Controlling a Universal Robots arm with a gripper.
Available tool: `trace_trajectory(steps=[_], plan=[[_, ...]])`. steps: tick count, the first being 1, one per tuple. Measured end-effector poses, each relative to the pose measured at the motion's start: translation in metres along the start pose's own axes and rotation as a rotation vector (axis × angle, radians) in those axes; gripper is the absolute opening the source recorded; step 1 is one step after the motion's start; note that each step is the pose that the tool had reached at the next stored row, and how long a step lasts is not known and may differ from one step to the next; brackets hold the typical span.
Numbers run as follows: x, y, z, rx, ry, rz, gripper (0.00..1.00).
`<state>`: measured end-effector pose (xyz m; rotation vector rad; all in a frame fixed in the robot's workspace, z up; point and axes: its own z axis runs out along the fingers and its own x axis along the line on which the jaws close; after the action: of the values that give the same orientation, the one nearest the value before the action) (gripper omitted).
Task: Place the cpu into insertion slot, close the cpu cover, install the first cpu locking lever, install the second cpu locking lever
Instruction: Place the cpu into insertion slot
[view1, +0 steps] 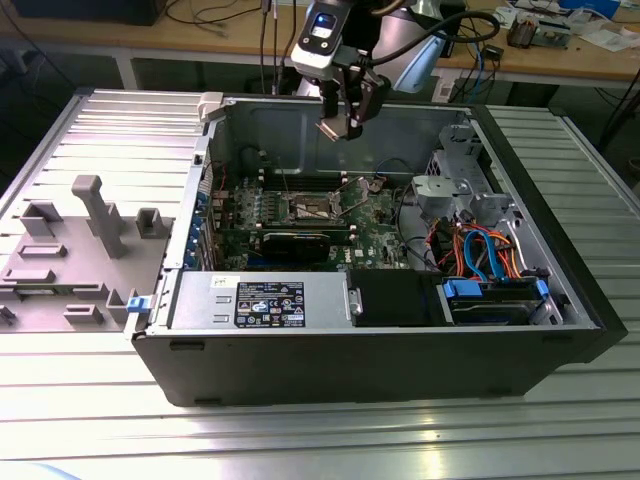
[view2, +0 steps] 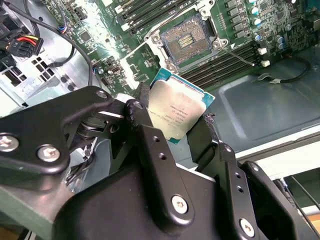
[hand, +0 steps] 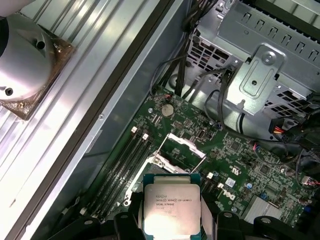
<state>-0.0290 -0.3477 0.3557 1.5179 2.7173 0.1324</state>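
A robot arm's gripper (view1: 341, 122) hangs above an open black computer case (view1: 350, 360) that sits on a ribbed metal table (view1: 100, 130). Its two black fingers (view2: 147, 132) are closed on opposite edges of the cpu (view2: 176, 111), a small square chip with a silver top, held in the air well above the green motherboard (view1: 380, 228). In the second wrist view the insertion slot (view2: 187, 42) lies on the board beyond the chip, its dark centre and contacts exposed. In the first wrist view the cpu cover (hand: 186, 144) stands tilted up just past the held chip.
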Motion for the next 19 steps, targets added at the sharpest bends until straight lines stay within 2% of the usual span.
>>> trace_trajectory(steps=[19], plan=[[0.0000, 0.0000, 0.0002, -0.0007, -0.0037, 0.042, 0.54]])
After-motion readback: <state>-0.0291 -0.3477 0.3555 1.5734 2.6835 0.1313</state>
